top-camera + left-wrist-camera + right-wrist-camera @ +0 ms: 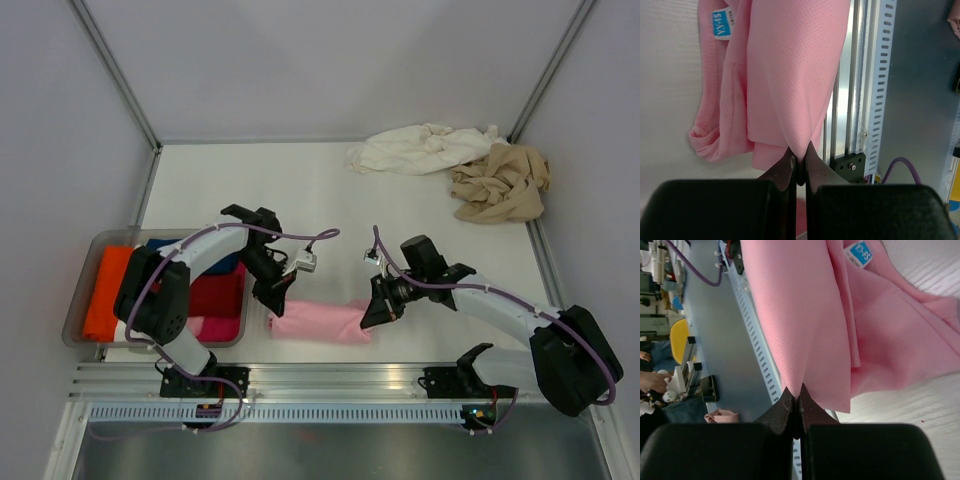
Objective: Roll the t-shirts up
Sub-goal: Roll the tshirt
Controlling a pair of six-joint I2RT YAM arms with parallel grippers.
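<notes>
The light pink t-shirt (320,322) lies folded into a narrow band near the table's front edge, between my two grippers. My left gripper (272,297) is shut on its left end; in the left wrist view the cloth (790,75) is pinched between my fingertips (799,156). My right gripper (377,310) is shut on its right end; in the right wrist view the pink cloth (805,315) hangs from my closed tips (795,396). A blue label (860,253) shows. The cream-white t-shirt (425,148) and tan-beige t-shirt (502,185) lie crumpled at the far right.
A clear grey plastic tray (90,255) at the left holds orange (108,290), red (217,296) and blue folded cloths. The aluminium rail (330,380) runs along the table's front edge. White walls enclose the table.
</notes>
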